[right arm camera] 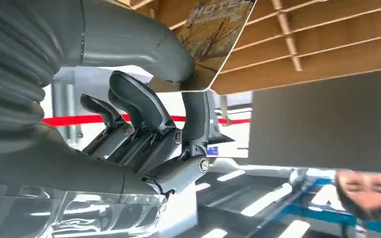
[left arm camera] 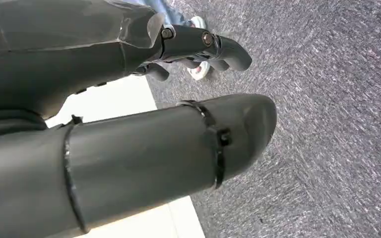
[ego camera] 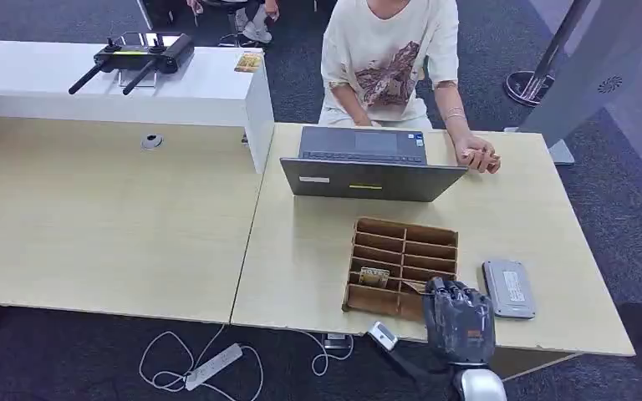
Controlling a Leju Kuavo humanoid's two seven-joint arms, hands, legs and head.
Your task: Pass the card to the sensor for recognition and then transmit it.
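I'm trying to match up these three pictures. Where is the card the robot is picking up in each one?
Head view: the card stands in the wooden organizer, left of the right hand.
Right wrist view: card, pinched between thumb and a finger.
Left wrist view: not in it.
Shared landmark: the wooden organizer, in both the head and right wrist views.

Light table (ego camera: 301, 251), laptop (ego camera: 372, 167), divided tray (ego camera: 401, 263), probable sensor (ego camera: 508, 288)

high head view, close wrist views

Pale wooden desks (ego camera: 117, 225) on grey carpet (ego camera: 627, 200).
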